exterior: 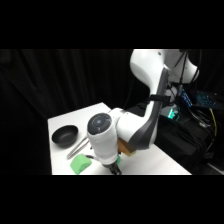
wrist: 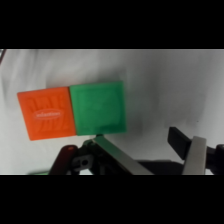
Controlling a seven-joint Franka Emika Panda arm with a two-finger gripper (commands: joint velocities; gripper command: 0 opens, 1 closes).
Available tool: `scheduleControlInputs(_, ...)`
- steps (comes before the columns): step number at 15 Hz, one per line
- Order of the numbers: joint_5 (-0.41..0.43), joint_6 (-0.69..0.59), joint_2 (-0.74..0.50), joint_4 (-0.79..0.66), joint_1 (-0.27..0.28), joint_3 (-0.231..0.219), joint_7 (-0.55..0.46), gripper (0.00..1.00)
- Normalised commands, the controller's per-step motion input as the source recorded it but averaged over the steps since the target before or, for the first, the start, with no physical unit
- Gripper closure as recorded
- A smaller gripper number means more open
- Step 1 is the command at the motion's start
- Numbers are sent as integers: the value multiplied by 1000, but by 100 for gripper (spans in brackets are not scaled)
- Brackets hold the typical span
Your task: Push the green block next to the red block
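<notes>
Wrist view showed the green block (wrist: 98,108) touching the red block (wrist: 46,113), lying just beyond the tool (wrist: 145,150). Its fingers stood apart, holding nothing; one tip met the green block's near edge.

The white arm (exterior: 142,120) reaches from the upper right down to the near table edge, its gripper (exterior: 115,169) low, fingers seemingly spread apart.
</notes>
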Motion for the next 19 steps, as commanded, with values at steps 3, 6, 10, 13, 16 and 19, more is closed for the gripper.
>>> scheduleControlInputs(3,81,13,-250,-170,-120,27,-173,0)
scheduleControlInputs(6,128,-165,-412,-124,-178,44,-267,0)
scheduleControlInputs(10,151,-416,-485,3,-246,11,-331,0)
scheduleControlInputs(13,173,-612,-261,287,-237,-13,-335,0)
scheduleControlInputs(16,187,-558,-12,452,-181,-14,-267,0)
scheduleControlInputs(19,140,-524,91,460,-64,-18,-99,0)
